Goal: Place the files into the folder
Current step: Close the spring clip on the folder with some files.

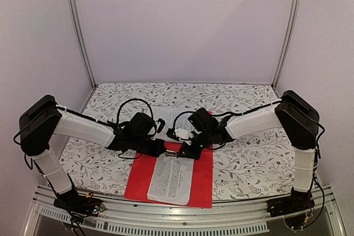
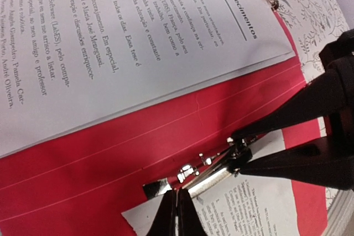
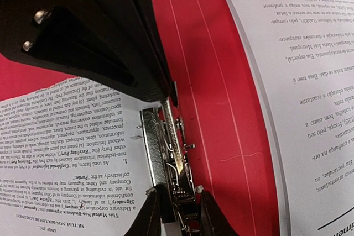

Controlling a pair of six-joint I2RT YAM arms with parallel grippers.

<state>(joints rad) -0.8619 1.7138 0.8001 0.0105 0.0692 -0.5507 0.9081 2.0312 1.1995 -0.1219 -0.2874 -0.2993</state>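
Right wrist: right fingers (image 3: 150,216) grip the metal clip (image 3: 166,147) at the files' (image 3: 72,158) edge; left fingers (image 2: 166,219) shut.

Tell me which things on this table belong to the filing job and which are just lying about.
For the job: red folder, printed sheets, metal clip.
Just there: floral table cover, metal frame posts.
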